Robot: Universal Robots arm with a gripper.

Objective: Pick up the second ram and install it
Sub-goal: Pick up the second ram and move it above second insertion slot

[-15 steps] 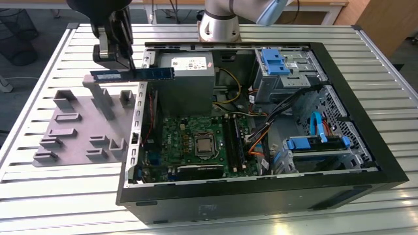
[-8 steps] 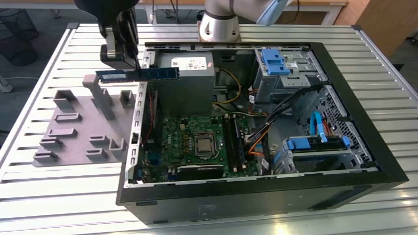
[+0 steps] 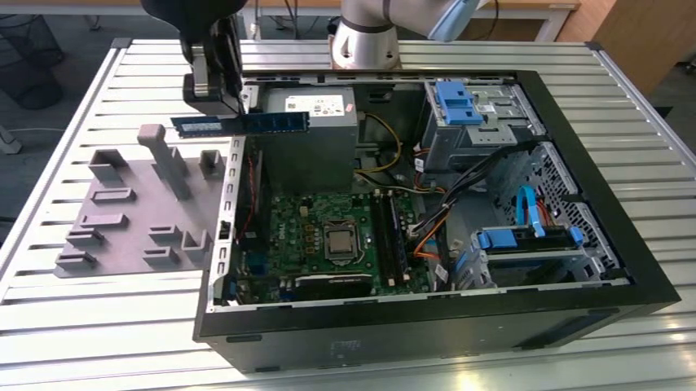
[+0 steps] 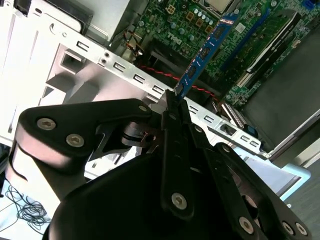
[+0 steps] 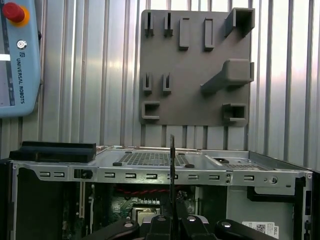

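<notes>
Second ram [image 3: 272,122]: we see it held level over the open case [image 3: 381,334] rim.
Pincer [image 3: 225,107]: clamped on it near its middle.

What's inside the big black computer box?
A green motherboard, a grey power supply, coloured cables and blue drive brackets. Whatever lies beneath the board and drives is covered.

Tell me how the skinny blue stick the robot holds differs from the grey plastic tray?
The thin blue ram strip hangs in the air, pinched by the gripper; the grey plastic tray lies flat on the slatted metal table. The strip is narrow; the tray is wide with raised blocks. Both are toward the exterior view's left.
</notes>
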